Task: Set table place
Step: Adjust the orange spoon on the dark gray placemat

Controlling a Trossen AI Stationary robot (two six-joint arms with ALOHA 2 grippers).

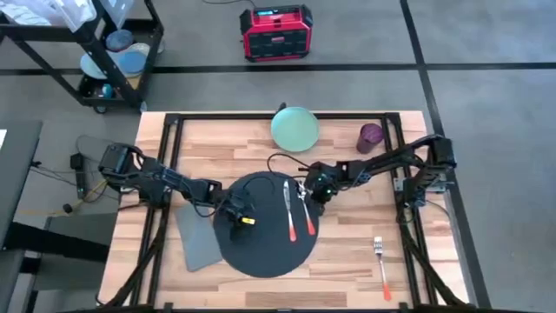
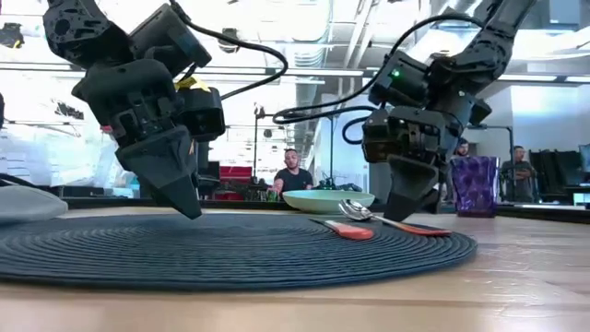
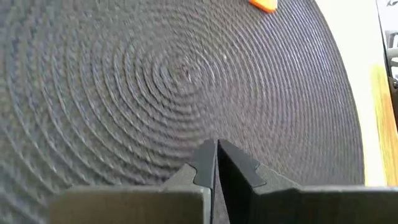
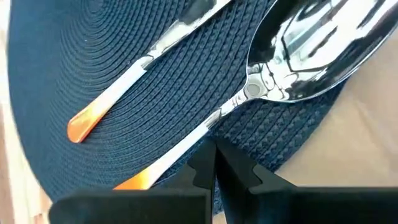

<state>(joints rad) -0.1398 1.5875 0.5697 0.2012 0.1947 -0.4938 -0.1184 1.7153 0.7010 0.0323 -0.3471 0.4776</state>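
Note:
The round dark placemat (image 1: 265, 224) lies flat on the light-wood table (image 1: 347, 269). A knife (image 1: 287, 209) and a spoon (image 1: 304, 209), both orange-handled, lie side by side on the mat's right part; the spoon's bowl (image 4: 311, 50) reaches past the mat's edge. My left gripper (image 1: 236, 213) is shut, its tips low over the mat's left half (image 3: 186, 74). My right gripper (image 1: 317, 196) is shut, tips down beside the spoon's handle (image 4: 186, 146) near the mat's right far rim. My left gripper points its shut fingertips (image 3: 208, 158) down at the placemat's woven top, left of the mat's middle; I cannot tell whether they touch it. My right gripper's shut fingertips (image 4: 205, 162) stand right at the spoon's handle, just behind the bowl; whether they touch it I cannot tell.
A pale green plate (image 1: 295, 128) and a purple cup (image 1: 371, 136) stand at the table's far edge. A fork (image 1: 380, 261) lies near the right front. A grey napkin (image 1: 195, 239) sticks out from under the mat's left side. A black cart (image 1: 104, 52) stands beyond the far left corner.

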